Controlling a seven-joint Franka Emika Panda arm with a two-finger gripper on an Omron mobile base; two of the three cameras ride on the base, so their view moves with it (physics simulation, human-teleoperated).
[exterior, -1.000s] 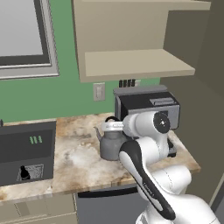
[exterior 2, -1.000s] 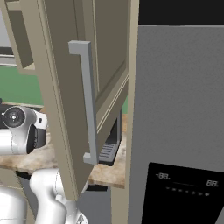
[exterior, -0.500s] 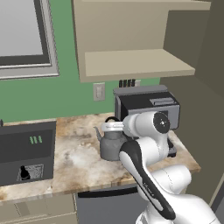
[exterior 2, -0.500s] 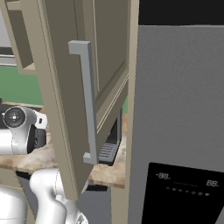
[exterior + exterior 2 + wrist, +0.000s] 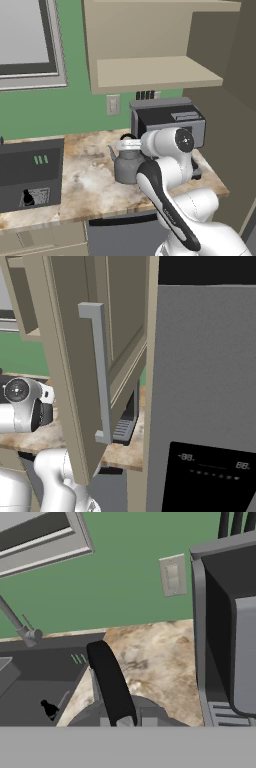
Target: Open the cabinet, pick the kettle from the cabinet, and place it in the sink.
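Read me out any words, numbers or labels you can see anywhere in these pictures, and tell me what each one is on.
"88" twice: pale digits on the dark display panel of the grey fridge; the row of marks below them is too small to read.
Light label on the sink's dark front: print too blurred to read.
Nothing else is readable.

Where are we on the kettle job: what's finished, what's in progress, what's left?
Done: the cabinet door stands swung open, and its shelf looks bare in the left base view.

In hand: the kettle sits just above or on the counter beside the coffee machine, with the hand shut on its arched handle.

Left: carry it left to the sink and set it in.
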